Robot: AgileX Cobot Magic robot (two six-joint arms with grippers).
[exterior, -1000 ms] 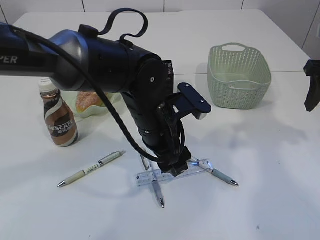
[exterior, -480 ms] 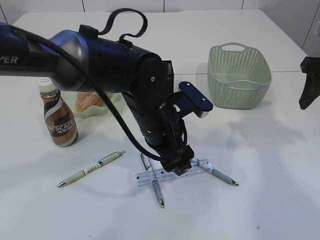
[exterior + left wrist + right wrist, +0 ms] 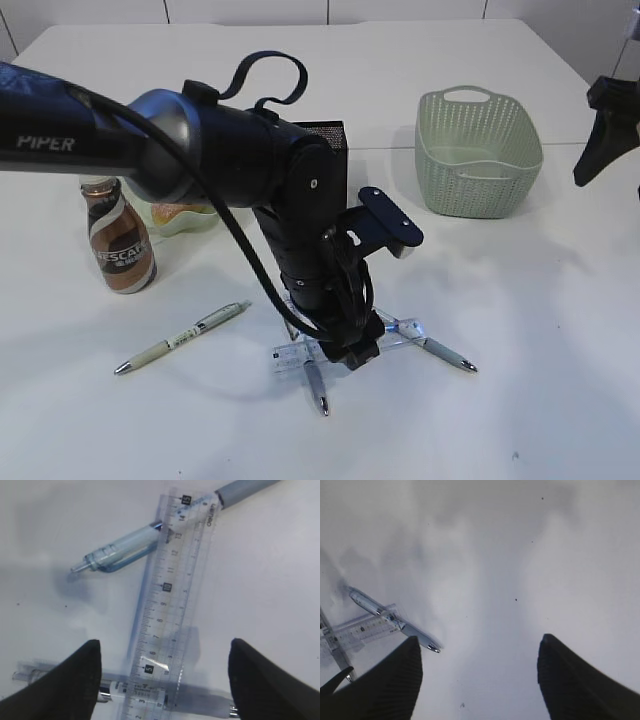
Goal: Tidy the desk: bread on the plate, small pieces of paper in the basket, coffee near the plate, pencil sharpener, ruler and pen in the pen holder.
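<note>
Left wrist view looks straight down between two black gripper fingers (image 3: 70,680), spread wide over the short clear plastic ruler with blue markings (image 3: 170,605), lying flat on the plain white surface (image 3: 265,580). Ruler crosses over two pale blue-grey pens: one slanting under its far end (image 3: 125,547), another lying across under its near end (image 3: 200,702). Over to the exterior view, and the left gripper (image 3: 355,352) is down low right at the ruler (image 3: 292,357), the big black arm hiding much of it. A third, cream-barrelled pen (image 3: 180,338) lies apart to the left. Further left stands the brown Nescafe bottle with swirled label (image 3: 118,240), just beside the pale green ruffled translucent plate (image 3: 195,217), which is mostly hidden behind the arm. The square black metal-mesh pen holder (image 3: 325,140) peeks out behind the arm's elbow. Pale sage-green woven-look plastic basket (image 3: 478,150) sits well to the right. The right gripper (image 3: 603,135) hangs at the far right edge, off the surface; its wrist view shows its dark fingers (image 3: 385,685) parted wide, holding nothing.
</note>
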